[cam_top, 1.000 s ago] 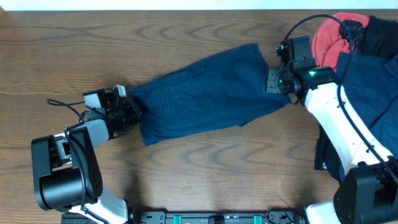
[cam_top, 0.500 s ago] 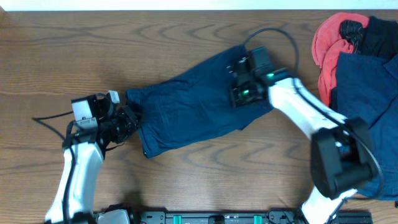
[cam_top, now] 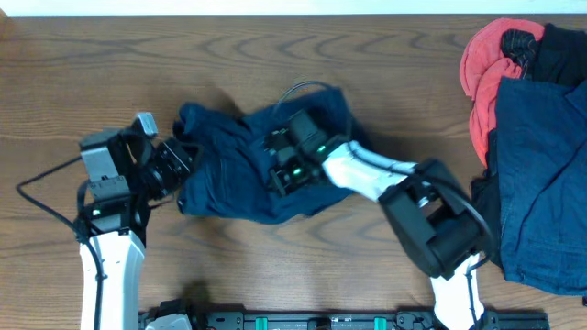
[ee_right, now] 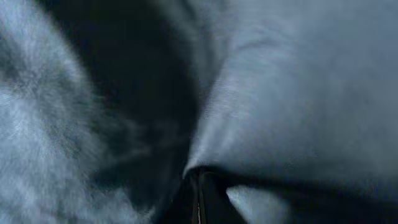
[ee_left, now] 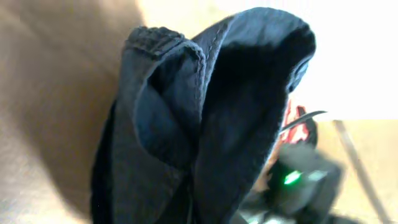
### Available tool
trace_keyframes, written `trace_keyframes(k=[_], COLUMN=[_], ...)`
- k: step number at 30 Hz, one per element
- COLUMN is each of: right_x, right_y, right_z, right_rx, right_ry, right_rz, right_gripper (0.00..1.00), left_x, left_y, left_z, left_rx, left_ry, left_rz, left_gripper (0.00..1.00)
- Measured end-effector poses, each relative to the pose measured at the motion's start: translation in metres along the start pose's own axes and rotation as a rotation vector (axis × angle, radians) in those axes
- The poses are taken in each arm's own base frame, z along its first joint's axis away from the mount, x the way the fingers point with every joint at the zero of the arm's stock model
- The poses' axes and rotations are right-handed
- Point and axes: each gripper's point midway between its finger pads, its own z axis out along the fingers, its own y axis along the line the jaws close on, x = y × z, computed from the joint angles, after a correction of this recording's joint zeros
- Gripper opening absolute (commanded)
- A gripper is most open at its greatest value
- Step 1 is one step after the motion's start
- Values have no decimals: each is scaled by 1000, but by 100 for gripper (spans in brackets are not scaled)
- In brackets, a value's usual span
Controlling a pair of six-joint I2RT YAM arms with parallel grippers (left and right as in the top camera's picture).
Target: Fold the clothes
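The navy shorts [cam_top: 240,156] lie bunched up left of the table's middle, their right half drawn over towards the left. My left gripper [cam_top: 182,159] is shut on their left end and holds it raised. In the left wrist view the shorts [ee_left: 205,124] rise in front of the camera with a stitched hem on top, and they hide the fingers. My right gripper [cam_top: 279,172] presses down on the middle of the shorts, shut on a pinch of cloth. Navy fabric [ee_right: 280,93] fills the right wrist view, with the right gripper [ee_right: 199,198] closed on a fold.
A pile of other clothes sits at the right edge: a red garment [cam_top: 479,57], a black one [cam_top: 555,44] and a large navy one [cam_top: 541,174]. Bare wood table [cam_top: 110,64] lies around the shorts. The right arm's green light [ee_left: 291,178] shows behind the shorts.
The right gripper shut on the shorts' right end and dragged it left across the garment. The left gripper lifted the left end. The shorts went from spread out to bunched.
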Motion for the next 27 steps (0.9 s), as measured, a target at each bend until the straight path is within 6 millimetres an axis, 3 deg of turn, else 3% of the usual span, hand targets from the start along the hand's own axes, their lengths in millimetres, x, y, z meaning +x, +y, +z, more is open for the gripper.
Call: trace_keyframes(k=[4,9,12,17,20,23,27], right_x=[6,9,0,-31,-28,-9,26], right_y=[23,7,-23,-85,-120,-154,-182], right_z=[14,-1,-35,-138,-185,-203,-197], right_rx=[-18,82,207,422,518,578,613], right_ry=[20,78,69,-82,-118,-99,-35], right_rz=[-43,20,82,205,287,355,400], right_gripper=[1,4,3,1,1,1,1], left_x=[-4,-5,-6,-9,-13,-16,-17], left_y=[-7,-6,-4,-3,-6,-8,-9], left_z=[-3,-3,-3,-3,-3,-3,-3], left_rx=[14,7,-2,-11,-1,7,10], left_ry=[-10,-13,-19,-33,-51,-63,-66], left_rz=[-14,-23,-23,-19,-4,6,8], left_gripper=[6,6,6,6,6,6,6])
